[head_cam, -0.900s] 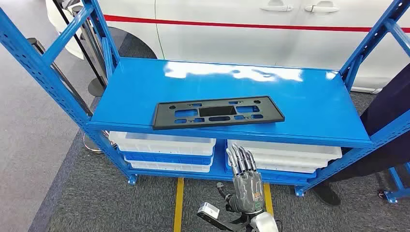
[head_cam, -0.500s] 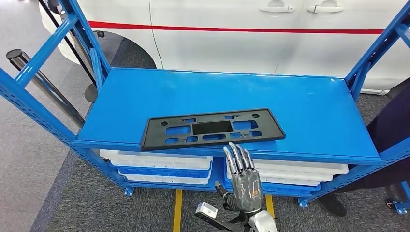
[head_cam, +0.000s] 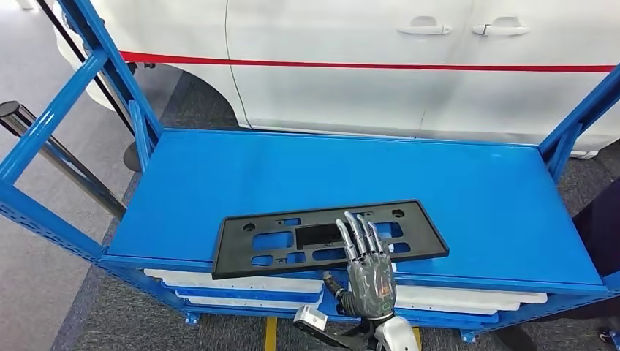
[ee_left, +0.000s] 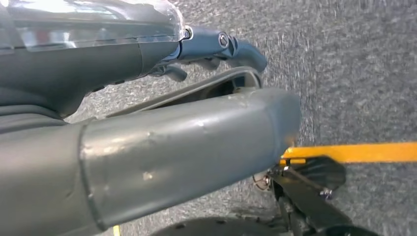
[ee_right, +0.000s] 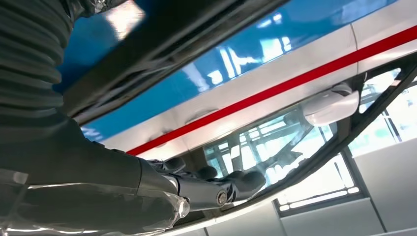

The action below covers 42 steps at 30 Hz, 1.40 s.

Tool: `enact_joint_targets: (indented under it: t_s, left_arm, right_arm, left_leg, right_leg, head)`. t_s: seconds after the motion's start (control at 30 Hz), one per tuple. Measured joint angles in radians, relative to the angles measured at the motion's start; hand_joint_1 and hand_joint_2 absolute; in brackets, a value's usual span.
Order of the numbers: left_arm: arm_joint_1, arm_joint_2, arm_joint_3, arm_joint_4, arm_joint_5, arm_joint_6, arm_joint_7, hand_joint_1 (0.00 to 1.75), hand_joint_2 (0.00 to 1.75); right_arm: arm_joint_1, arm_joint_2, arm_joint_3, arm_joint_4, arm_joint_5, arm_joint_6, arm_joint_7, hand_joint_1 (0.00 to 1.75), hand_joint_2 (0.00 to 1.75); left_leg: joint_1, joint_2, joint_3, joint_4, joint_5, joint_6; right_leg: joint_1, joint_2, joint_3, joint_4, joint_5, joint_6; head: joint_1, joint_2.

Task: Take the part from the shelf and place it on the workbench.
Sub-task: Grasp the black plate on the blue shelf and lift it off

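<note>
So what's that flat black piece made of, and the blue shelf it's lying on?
The black part looks like moulded plastic: matte, thin, with neat cut-out slots and holes. The blue shelf looks like painted sheet metal: its glossy surface gives soft reflections, and its uprights are perforated like steel racking. Neither can be confirmed by sight alone.

Beyond the robot hand (head_cam: 369,274) you see a white car body with a thin red horizontal stripe (head_cam: 365,64) and two white door handles (head_cam: 459,30) up and to its right. Just below and either side of the robot hand, flat white plastic trays (head_cam: 241,281) lie stacked on a lower level. Down by the wrist, a yellow painted floor line (head_cam: 271,334) crosses grey speckled carpet (head_cam: 131,322). Far out to the hand's left, a dark metal post (head_cam: 58,157) leans over a paler grey floor (head_cam: 33,241).
</note>
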Motion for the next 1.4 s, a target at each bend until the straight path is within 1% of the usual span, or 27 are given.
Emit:
enact_joint_targets:
  t_s: [0.07,0.13,0.17,0.2,0.23,0.3,0.37,0.43,0.5,0.57,0.63,0.67,0.7,0.73,0.77,0.83,0.9,0.93,1.0,1.03,1.1,1.17,1.2,1.23,1.27,1.33,1.4]
  left_arm:
    - [0.000,0.000,0.000,0.000,-0.003,0.000,0.000,0.00,0.00]
    - [-0.003,0.000,0.001,0.000,-0.008,-0.001,0.000,0.00,0.00]
    - [-0.004,0.000,0.001,0.000,-0.013,-0.004,0.000,0.00,0.00]
    - [-0.005,0.000,0.001,0.000,-0.018,-0.011,-0.001,0.00,0.00]
    - [-0.005,0.000,0.001,0.000,-0.025,-0.019,-0.003,0.00,0.00]
    - [-0.004,0.000,0.000,0.000,-0.040,-0.034,-0.005,0.00,0.00]
    - [-0.004,0.000,0.000,0.000,-0.050,-0.037,-0.002,0.00,0.00]
    - [-0.005,-0.001,0.000,0.000,-0.053,-0.035,0.000,0.00,0.00]
    - [-0.005,0.000,0.000,0.000,-0.055,-0.034,0.000,0.00,0.00]
    - [-0.006,0.002,-0.001,0.000,-0.055,-0.033,0.000,0.00,0.00]
    - [-0.007,0.002,-0.001,0.000,-0.056,-0.032,0.001,0.00,0.00]
    - [-0.006,0.002,-0.001,0.000,-0.058,-0.030,0.003,0.00,0.00]
    - [-0.005,0.002,-0.001,0.000,-0.059,-0.028,0.004,0.00,0.00]
    - [-0.004,0.002,-0.001,0.000,-0.060,-0.026,0.006,0.00,0.00]
    - [-0.003,0.002,-0.001,0.000,-0.063,-0.025,0.007,0.00,0.00]
    - [-0.005,0.004,-0.001,0.000,-0.072,-0.024,0.009,0.00,0.00]
    - [-0.009,0.005,0.000,0.000,-0.088,-0.026,0.010,0.00,0.00]
    - [-0.009,0.005,0.000,0.000,-0.096,-0.027,0.011,0.00,0.00]
    - [-0.008,0.005,0.000,0.000,-0.109,-0.028,0.012,0.00,0.00]
    - [-0.008,0.005,0.000,0.000,-0.114,-0.029,0.013,0.00,0.00]
    - [-0.009,0.006,0.001,0.000,-0.125,-0.030,0.015,0.00,0.00]
    - [-0.010,0.007,0.001,0.000,-0.135,-0.031,0.016,0.00,0.00]
    - [-0.010,0.007,0.001,0.000,-0.141,-0.032,0.016,0.00,0.00]
    - [-0.010,0.007,0.001,0.000,-0.146,-0.033,0.017,0.00,0.00]
    - [-0.010,0.007,0.001,0.000,-0.151,-0.035,0.017,0.00,0.00]
    - [-0.011,0.006,0.001,0.000,-0.160,-0.037,0.017,0.00,0.00]
    - [-0.014,0.006,0.001,0.000,-0.164,-0.038,0.017,0.00,0.00]
  right_arm:
    - [0.001,-0.002,0.001,-0.002,0.004,0.000,0.004,0.00,1.75]
    - [0.002,-0.005,0.004,-0.002,0.012,0.000,0.016,0.00,1.75]
    - [0.002,-0.007,0.007,-0.002,0.020,0.000,0.027,0.00,1.75]
    - [0.002,-0.009,0.010,-0.002,0.031,0.000,0.041,0.00,1.75]
    - [0.001,-0.012,0.016,-0.002,0.042,0.000,0.059,0.00,1.75]
    - [-0.002,-0.023,0.035,-0.002,0.062,0.000,0.098,0.00,1.75]
    - [-0.005,-0.035,0.060,-0.002,0.075,0.000,0.130,0.00,1.75]
    - [-0.006,-0.045,0.081,-0.001,0.081,0.000,0.144,0.00,1.75]
    - [-0.008,-0.050,0.096,-0.002,0.083,0.000,0.147,0.00,1.75]
    - [-0.010,-0.055,0.108,-0.002,0.083,0.000,0.148,0.00,1.75]
    - [-0.011,-0.059,0.116,-0.001,0.083,0.000,0.156,0.00,1.75]
    - [-0.011,-0.061,0.120,-0.001,0.084,0.000,0.163,0.00,1.75]
    - [-0.011,-0.065,0.126,0.000,0.085,0.000,0.174,0.00,1.75]
    - [-0.011,-0.069,0.134,0.002,0.087,0.000,0.188,0.00,1.75]
    - [-0.012,-0.073,0.142,0.004,0.091,0.000,0.206,0.00,1.75]
    - [-0.019,-0.084,0.164,0.010,0.107,0.000,0.249,0.00,1.75]
    - [-0.034,-0.099,0.194,0.023,0.131,0.000,0.302,0.00,1.75]
    - [-0.041,-0.107,0.208,0.031,0.143,0.000,0.329,0.00,1.75]
    - [-0.051,-0.121,0.229,0.049,0.157,0.000,0.371,0.00,1.75]
    - [-0.056,-0.129,0.234,0.056,0.159,0.000,0.383,0.00,1.75]
    - [-0.069,-0.145,0.241,0.072,0.159,0.000,0.400,0.00,1.75]
    - [-0.082,-0.161,0.244,0.093,0.165,0.000,0.416,0.00,1.75]
    - [-0.089,-0.168,0.244,0.106,0.171,0.000,0.426,0.00,1.75]
    - [-0.096,-0.173,0.244,0.120,0.178,0.000,0.436,0.00,1.75]
    - [-0.103,-0.178,0.244,0.133,0.186,0.000,0.446,0.00,1.75]
    - [-0.117,-0.184,0.244,0.153,0.195,0.000,0.459,0.00,1.75]
    - [-0.127,-0.186,0.244,0.169,0.196,0.000,0.463,0.00,1.75]
  left_leg:
    - [0.003,0.000,0.023,-0.013,-0.006,0.011]
    - [0.003,-0.001,0.039,-0.016,-0.019,0.017]
    - [0.003,-0.001,0.047,-0.016,-0.026,0.018]
    - [0.003,-0.002,0.056,-0.015,-0.033,0.018]
    - [0.003,-0.002,0.067,-0.015,-0.040,0.017]
    - [0.003,-0.003,0.084,-0.013,-0.054,0.013]
    - [0.001,-0.005,0.089,-0.008,-0.065,0.005]
    - [-0.001,-0.006,0.088,-0.002,-0.070,-0.006]
    - [-0.002,-0.005,0.086,0.005,-0.079,-0.016]
    - [0.000,-0.003,0.068,0.055,-0.126,-0.024]
    - [0.003,-0.001,0.025,0.170,-0.201,-0.032]
    - [0.005,-0.001,0.004,0.226,-0.228,-0.034]
    - [0.005,-0.001,-0.006,0.258,-0.240,-0.035]
    - [0.005,-0.001,0.002,0.253,-0.231,-0.034]
    - [0.005,-0.001,0.029,0.211,-0.207,-0.032]
    - [0.001,-0.001,0.105,0.071,-0.154,-0.023]
    - [-0.005,-0.001,0.140,-0.006,-0.147,-0.013]
    - [-0.008,-0.001,0.139,-0.010,-0.150,-0.010]
    - [-0.003,0.001,0.138,-0.015,-0.120,0.001]
    - [0.000,0.002,0.137,-0.019,-0.110,0.006]
    - [0.003,0.007,0.130,-0.025,-0.095,0.016]
    - [0.000,0.007,0.119,-0.023,-0.089,0.022]
    - [-0.002,0.007,0.116,-0.022,-0.088,0.022]
    - [-0.003,0.007,0.115,-0.021,-0.088,0.022]
    - [-0.003,0.007,0.115,-0.019,-0.088,0.022]
    - [-0.006,0.006,0.117,-0.017,-0.091,0.017]
    - [-0.009,0.006,0.113,-0.015,-0.093,0.009]
  right_leg:
    - [-0.002,-0.003,-0.064,0.106,-0.005,0.008]
    - [-0.003,-0.005,-0.144,0.207,-0.063,0.013]
    - [-0.004,-0.005,-0.174,0.231,-0.094,0.015]
    - [-0.004,-0.006,-0.191,0.229,-0.106,0.016]
    - [-0.005,-0.006,-0.194,0.201,-0.090,0.016]
    - [-0.005,-0.006,-0.171,0.083,0.016,0.010]
    - [0.001,-0.006,-0.156,-0.002,0.089,0.000]
    - [0.005,-0.005,-0.160,-0.012,0.102,-0.011]
    - [0.000,-0.006,-0.159,-0.017,0.115,-0.023]
    - [-0.004,-0.009,-0.161,-0.022,0.121,-0.033]
    - [-0.003,-0.012,-0.169,-0.021,0.124,-0.039]
    - [-0.002,-0.013,-0.173,-0.021,0.124,-0.041]
    - [-0.001,-0.013,-0.177,-0.019,0.126,-0.041]
    - [0.000,-0.014,-0.180,-0.017,0.127,-0.041]
    - [0.001,-0.014,-0.182,-0.016,0.129,-0.040]
    - [0.002,-0.014,-0.183,-0.011,0.133,-0.034]
    - [0.004,-0.014,-0.187,-0.007,0.139,-0.024]
    - [0.004,-0.014,-0.188,-0.006,0.142,-0.018]
    - [0.005,-0.012,-0.188,-0.005,0.143,-0.007]
    - [0.005,-0.012,-0.194,0.007,0.131,-0.002]
    - [0.002,-0.011,-0.228,0.086,0.072,0.007]
    - [-0.001,-0.011,-0.277,0.210,0.005,0.013]
    - [-0.002,-0.011,-0.288,0.249,-0.007,0.015]
    - [-0.002,-0.011,-0.282,0.251,0.001,0.015]
    - [-0.002,-0.011,-0.257,0.215,0.026,0.012]
    - [0.002,-0.011,-0.181,0.080,0.081,0.001]
    - [0.007,-0.011,-0.140,-0.005,0.099,-0.010]
  head:
    - [0.000,0.000]
    - [0.000,0.000]
    - [0.000,0.000]
    - [0.000,0.000]
    - [0.000,0.000]
    - [0.000,0.000]
    - [0.001,0.000]
    - [0.003,0.000]
    - [0.003,0.000]
    - [0.003,0.000]
    - [0.002,0.000]
    - [0.002,0.000]
    - [0.002,0.000]
    - [0.002,0.000]
    - [0.002,0.000]
    - [0.002,0.000]
    - [0.003,0.000]
    - [0.003,0.000]
    - [0.003,0.000]
    - [0.003,0.000]
    - [0.003,0.000]
    - [0.003,0.000]
    - [0.003,0.000]
    - [0.003,0.000]
    - [0.003,0.000]
    - [0.003,0.000]
    - [0.003,0.000]
